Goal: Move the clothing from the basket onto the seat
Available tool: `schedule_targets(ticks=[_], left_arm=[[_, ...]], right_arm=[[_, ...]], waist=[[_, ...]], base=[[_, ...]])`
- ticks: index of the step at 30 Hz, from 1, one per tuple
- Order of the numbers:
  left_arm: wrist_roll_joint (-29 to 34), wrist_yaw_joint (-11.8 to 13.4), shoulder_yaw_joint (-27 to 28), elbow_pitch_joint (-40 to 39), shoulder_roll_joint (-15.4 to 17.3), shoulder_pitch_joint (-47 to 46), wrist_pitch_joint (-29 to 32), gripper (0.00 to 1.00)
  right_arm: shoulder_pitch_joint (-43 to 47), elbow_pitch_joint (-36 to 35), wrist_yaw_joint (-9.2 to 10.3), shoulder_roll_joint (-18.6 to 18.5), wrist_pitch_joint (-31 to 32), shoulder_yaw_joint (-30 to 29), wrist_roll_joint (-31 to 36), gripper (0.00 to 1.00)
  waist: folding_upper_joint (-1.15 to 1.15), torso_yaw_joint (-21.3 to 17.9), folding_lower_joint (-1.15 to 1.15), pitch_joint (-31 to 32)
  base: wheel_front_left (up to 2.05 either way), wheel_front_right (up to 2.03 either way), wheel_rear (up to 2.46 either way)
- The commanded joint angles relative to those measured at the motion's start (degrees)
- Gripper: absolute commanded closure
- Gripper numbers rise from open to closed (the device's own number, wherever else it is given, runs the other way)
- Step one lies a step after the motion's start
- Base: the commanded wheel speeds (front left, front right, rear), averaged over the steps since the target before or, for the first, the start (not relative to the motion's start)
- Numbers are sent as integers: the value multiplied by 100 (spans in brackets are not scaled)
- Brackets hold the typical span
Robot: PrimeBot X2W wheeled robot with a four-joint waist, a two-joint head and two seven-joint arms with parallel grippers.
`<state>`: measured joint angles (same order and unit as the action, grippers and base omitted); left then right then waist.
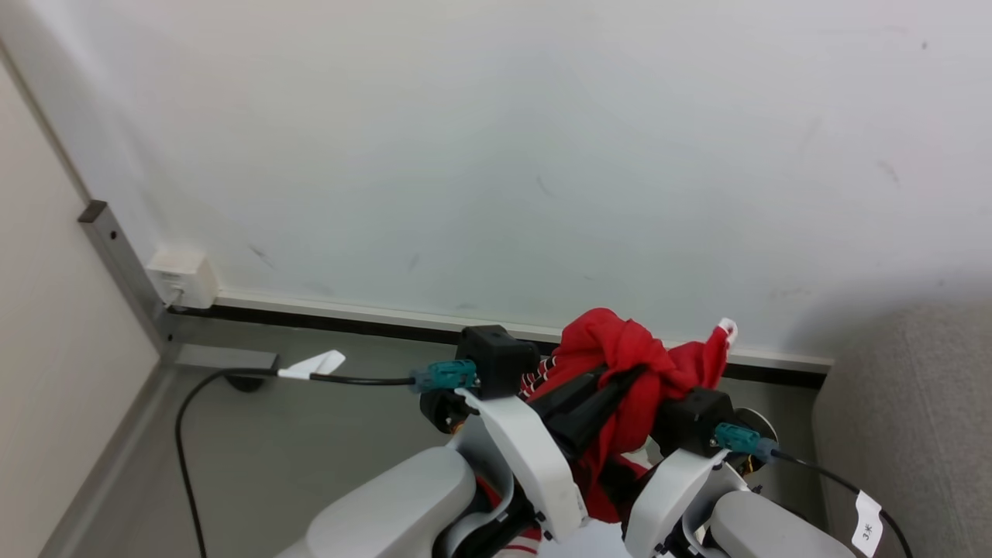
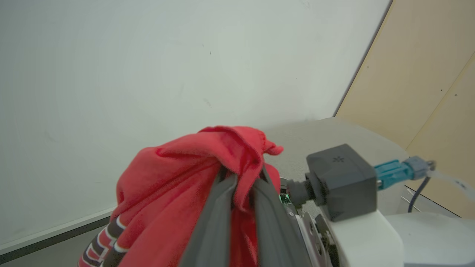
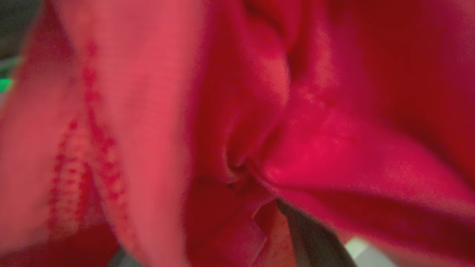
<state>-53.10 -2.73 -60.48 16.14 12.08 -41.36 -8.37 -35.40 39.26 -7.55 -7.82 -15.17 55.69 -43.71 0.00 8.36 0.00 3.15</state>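
Step in hand, by the look of it: carrying the clothing (image 1: 612, 341) over to the seat (image 1: 899, 418).

Bunched up high in the air between the two arms, over the grey floor. Close to the seat's left edge, but not above the seat yet. Pinched tight by the left gripper (image 2: 246, 178), with red cloth squashed between both fingers. Spread wide on the other side, the right gripper (image 1: 668, 399), with cloth flopped all over it. Can't tell if there is any real hold there, so best to trust the left pinch alone.

To do it well:
- Turn slowly to the right, toward the seat.
- Carry high, so the hanging end does not drag or snag on the seat's round edge.
- Let go only when well past that edge, over the soft middle.
- Watch out for the black cables by both wrists.

Hanging like a lumpy rope, long way up and down. Fat knot on top, pointing up at the wall; loose end pointing down between the arms. Striped trim (image 2: 107, 237) low on the left side. Small white bit (image 1: 727, 329) poking up on the right.
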Motion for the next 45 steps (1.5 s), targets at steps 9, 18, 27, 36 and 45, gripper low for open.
schedule_targets(ticks=[9,18,27,36,45], left_arm=[[11,19,-1,140,60,-1,-7,100],[-99,112,175,332,259,143,-170,100],[-133,124,194,232,310,303,-298,0],[186,185,291,-280,428,357,-571,0],[751,201,426,-531,548,562,-674,0]], right_arm=[[66,-189,12,-181,1,-157,-255,100],[424,-637,12,-506,0,-430,-216,100],[1000,-1485,12,-683,0,-1704,141,100],[1196,-2071,12,-817,0,-2624,740,100],[1247,-2470,12,-1103,1,-3147,1060,100]], waist=[[0,206,0,141],[0,-34,0,115],[0,-445,0,16],[0,-1059,0,-174],[0,-1857,0,-396]], base=[[0,0,0],[0,0,0],[0,0,0],[0,0,0],[0,0,0]])
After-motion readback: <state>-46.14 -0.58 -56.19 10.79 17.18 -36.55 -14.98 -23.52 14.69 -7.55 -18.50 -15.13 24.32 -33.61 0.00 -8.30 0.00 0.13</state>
